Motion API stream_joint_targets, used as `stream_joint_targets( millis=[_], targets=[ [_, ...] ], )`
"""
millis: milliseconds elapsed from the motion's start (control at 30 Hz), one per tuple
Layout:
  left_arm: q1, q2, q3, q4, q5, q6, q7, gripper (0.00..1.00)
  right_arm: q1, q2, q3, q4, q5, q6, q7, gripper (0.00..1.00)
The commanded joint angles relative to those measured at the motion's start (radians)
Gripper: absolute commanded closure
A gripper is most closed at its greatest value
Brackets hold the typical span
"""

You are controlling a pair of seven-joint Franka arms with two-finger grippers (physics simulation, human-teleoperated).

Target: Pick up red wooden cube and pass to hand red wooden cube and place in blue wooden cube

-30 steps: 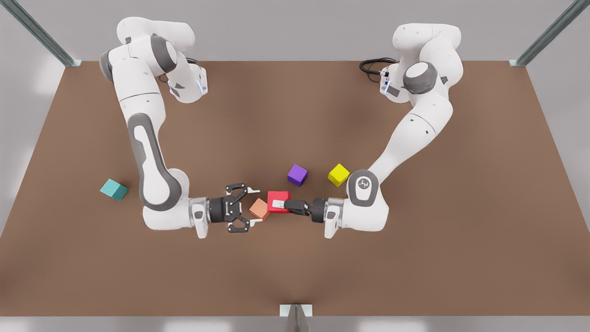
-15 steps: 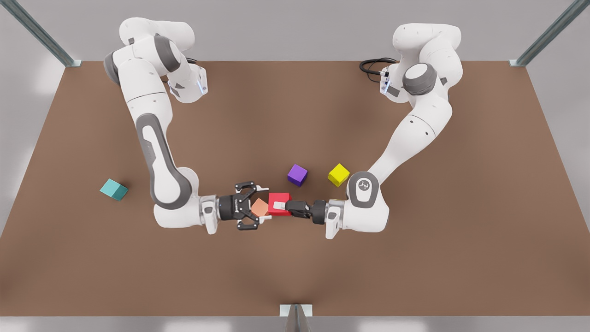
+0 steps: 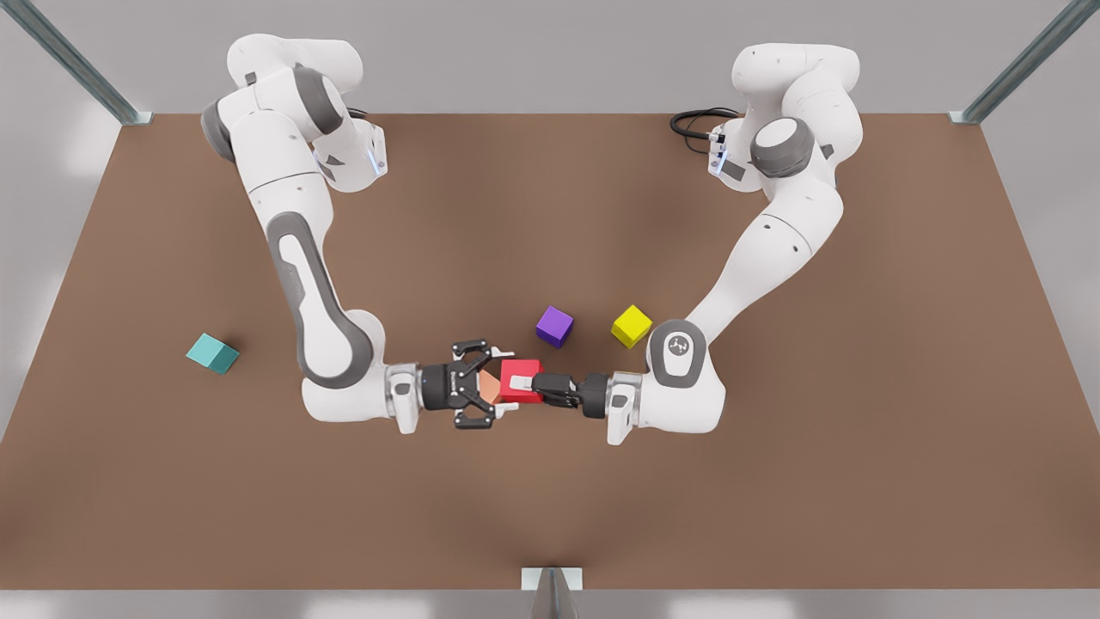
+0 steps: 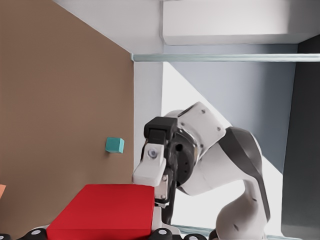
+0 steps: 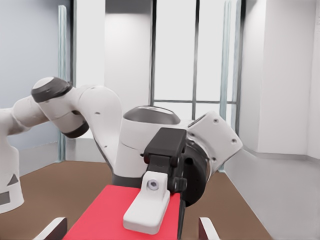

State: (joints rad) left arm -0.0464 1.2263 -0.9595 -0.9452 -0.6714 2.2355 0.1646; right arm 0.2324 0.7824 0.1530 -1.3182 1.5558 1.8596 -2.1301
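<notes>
The left tool [image 3: 522, 382] pinches the red wooden cube [image 3: 528, 370] above the table [image 3: 550, 507]. The right tool [image 3: 507, 379] faces it, fingers spread wide around the cube's end (a pale orange cube [image 3: 488, 388] sits under there). The blue wooden cube [image 3: 212, 352] is far off at 9 o'clock. The table is brown, the walls grey. Both arms bend low, wrists level.
</notes>
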Motion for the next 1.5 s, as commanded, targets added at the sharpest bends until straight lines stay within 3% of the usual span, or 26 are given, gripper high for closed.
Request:
stream_joint_targets(
  millis=[0, 467, 600, 700, 800, 867, 900, 1300, 1367, 1433, 1467],
  targets=[
    [-0.004, -0.002, -0.001, 0.000, -0.010, 0.003, 0.050, 0.35, 0.004, 0.003, 0.000, 0.000, 0.003, 0.023, -0.034, 0.02],
    [-0.006, -0.004, -0.001, 0.000, -0.010, 0.009, 0.044, 0.35, 0.031, 0.024, 0.000, 0.002, 0.020, 0.053, -0.034, 0.03],
    [-0.006, -0.005, -0.001, 0.000, -0.010, 0.009, 0.044, 0.35, 0.031, 0.026, 0.006, 0.002, 0.021, 0.053, -0.037, 0.37],
    [-0.007, -0.004, -0.001, 0.000, -0.010, 0.009, 0.046, 0.35, 0.031, 0.026, 0.007, 0.002, 0.021, 0.053, -0.037, 0.48],
    [-0.007, -0.004, -0.001, 0.000, -0.010, 0.009, 0.049, 0.35, 0.031, 0.026, 0.007, 0.002, 0.021, 0.053, -0.036, 0.49],
    [-0.007, -0.004, -0.001, -0.001, -0.010, 0.009, 0.047, 0.18, 0.030, 0.026, 0.007, 0.002, 0.021, 0.052, -0.036, 0.49],
    [-0.007, -0.004, 0.001, -0.001, -0.010, 0.010, 0.044, 0.00, 0.030, 0.026, 0.007, 0.002, 0.021, 0.052, -0.036, 0.49],
    [0.034, -0.013, -0.001, -0.010, -0.011, -0.004, 0.026, 0.00, 0.004, 0.024, 0.005, 0.001, -0.003, 0.038, -0.036, 0.49],
    [0.100, -0.016, -0.002, -0.014, -0.007, -0.100, 0.030, 0.00, -0.030, 0.020, -0.001, 0.002, -0.072, 0.010, -0.036, 0.49],
    [0.252, -0.024, 0.005, -0.015, 0.061, -0.341, 0.027, 0.00, -0.105, 0.011, -0.003, 0.002, -0.266, -0.051, -0.016, 0.49],
    [0.324, -0.100, 0.021, -0.012, 0.333, -0.535, -0.068, 0.00, -0.151, 0.003, -0.003, 0.002, -0.396, -0.085, -0.002, 0.49]
  ],
)
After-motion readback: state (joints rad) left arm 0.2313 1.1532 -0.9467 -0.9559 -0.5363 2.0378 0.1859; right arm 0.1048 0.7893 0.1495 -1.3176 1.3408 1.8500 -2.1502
